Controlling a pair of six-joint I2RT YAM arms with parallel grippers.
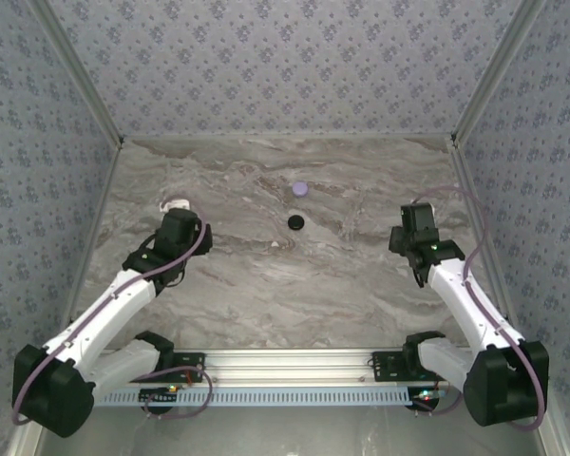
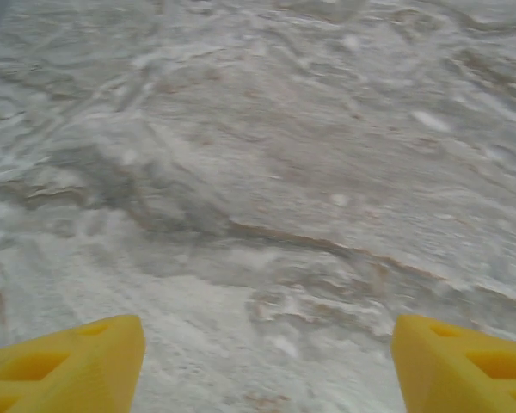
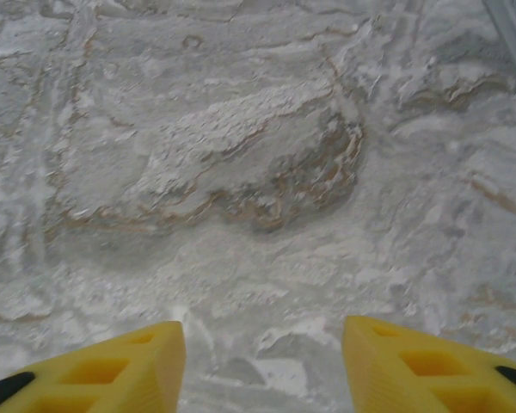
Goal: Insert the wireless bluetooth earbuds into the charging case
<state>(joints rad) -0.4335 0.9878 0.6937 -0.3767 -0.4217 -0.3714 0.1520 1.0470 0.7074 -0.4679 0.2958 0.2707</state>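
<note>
Left wrist view has the left gripper (image 2: pixel 267 366) with its yellow plastic fingers (image 2: pixel 69 361) spread wide over the bare grey-veined marble tabletop (image 2: pixel 267 172), nothing between them. The right gripper (image 3: pixel 262 361) is spread the same way over bare marble. Farther out, the small white piece just beyond the left wrist is part of the left gripper itself. Mid-table sits a round black coin-like case (image 1: pixel 295 221), and beyond it, apart, a round pale lavender case (image 1: pixel 299 188). The earbuds are too small to tell from the veining. The step in hand looks like the withdrawal: both arms, open and empty, go back to rest at the sides.
</note>
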